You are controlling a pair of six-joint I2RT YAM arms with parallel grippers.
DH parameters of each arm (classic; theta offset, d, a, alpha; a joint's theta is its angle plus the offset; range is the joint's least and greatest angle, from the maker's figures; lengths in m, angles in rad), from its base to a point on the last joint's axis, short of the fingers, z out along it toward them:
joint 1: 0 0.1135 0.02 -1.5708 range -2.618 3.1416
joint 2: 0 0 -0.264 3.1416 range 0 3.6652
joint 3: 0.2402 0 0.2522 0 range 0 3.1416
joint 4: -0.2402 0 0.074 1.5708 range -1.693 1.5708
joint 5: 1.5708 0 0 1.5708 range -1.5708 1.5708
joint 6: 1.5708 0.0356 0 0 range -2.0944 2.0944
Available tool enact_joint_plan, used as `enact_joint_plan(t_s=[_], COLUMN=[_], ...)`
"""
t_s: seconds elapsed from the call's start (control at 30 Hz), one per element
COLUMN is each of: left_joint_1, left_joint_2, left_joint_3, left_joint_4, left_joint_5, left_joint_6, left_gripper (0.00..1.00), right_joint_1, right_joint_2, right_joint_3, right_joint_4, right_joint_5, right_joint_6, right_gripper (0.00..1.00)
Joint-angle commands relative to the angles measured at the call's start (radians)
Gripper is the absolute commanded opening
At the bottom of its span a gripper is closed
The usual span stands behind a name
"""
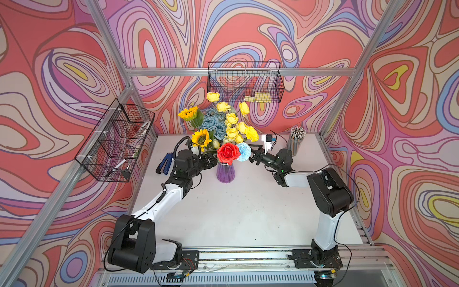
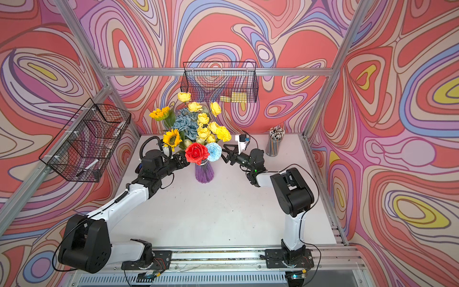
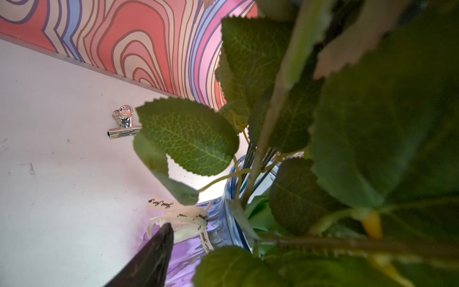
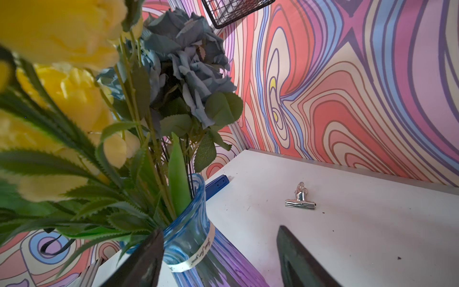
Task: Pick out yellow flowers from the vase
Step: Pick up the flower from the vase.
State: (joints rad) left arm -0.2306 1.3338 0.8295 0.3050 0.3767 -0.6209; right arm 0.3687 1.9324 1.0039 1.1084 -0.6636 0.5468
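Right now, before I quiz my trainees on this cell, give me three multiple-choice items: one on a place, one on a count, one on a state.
1. Where does the pencil cup stand?
A. at the back right corner of the table
B. in the left wire basket
C. beside the left arm's base

2. How many sunflowers are in the vase?
A. one
B. two
C. four

3. How is the right end effector?
A. shut on the red rose
B. open
C. shut on a pencil

Answers:
1 A: it stands by the rear edge, near the right arm.
2 B: one bloom sits high, one lower.
3 B: its fingers stand apart beside the bouquet, gripping nothing.
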Motion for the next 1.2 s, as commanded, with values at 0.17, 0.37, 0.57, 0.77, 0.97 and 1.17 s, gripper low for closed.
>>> enact_joint_plan(t_s=[0.17, 0.37, 0.57, 0.77, 0.97, 1.17], left_joint_1=[-0.004, -0.017, -0.032, -0.031, -0.031, -0.030], left_joint_2=[0.034, 0.057, 0.064, 0.096, 0.122, 0.125], left_joint_3=[0.108, 0.205, 0.228, 0.243, 0.234, 0.238], left_joint_4=[-0.173, -0.335, -0.370, -0.346, -0.299, -0.293], left_joint_5=[0.000, -0.014, -0.012, 0.010, 0.010, -0.027], left_joint_6=[0.004, 0.043, 0.056, 0.145, 0.209, 0.285], left_gripper=[0.57, 0.41, 0.40, 0.47, 0.55, 0.59], right_joint_1=[0.012, 0.012, 0.015, 0.064, 0.113, 0.162], right_joint_2=[-0.074, -0.104, -0.108, -0.144, -0.154, -0.239], right_joint_3=[0.005, -0.007, -0.002, -0.001, -0.043, -0.088], right_joint_4=[-0.088, -0.127, -0.142, -0.240, -0.199, -0.165], right_joint_5=[0.021, 0.031, 0.030, 0.089, 0.155, 0.223], right_joint_6=[-0.085, -0.117, -0.128, -0.259, -0.321, -0.355], right_gripper=[0.71, 0.69, 0.69, 0.68, 0.66, 0.64])
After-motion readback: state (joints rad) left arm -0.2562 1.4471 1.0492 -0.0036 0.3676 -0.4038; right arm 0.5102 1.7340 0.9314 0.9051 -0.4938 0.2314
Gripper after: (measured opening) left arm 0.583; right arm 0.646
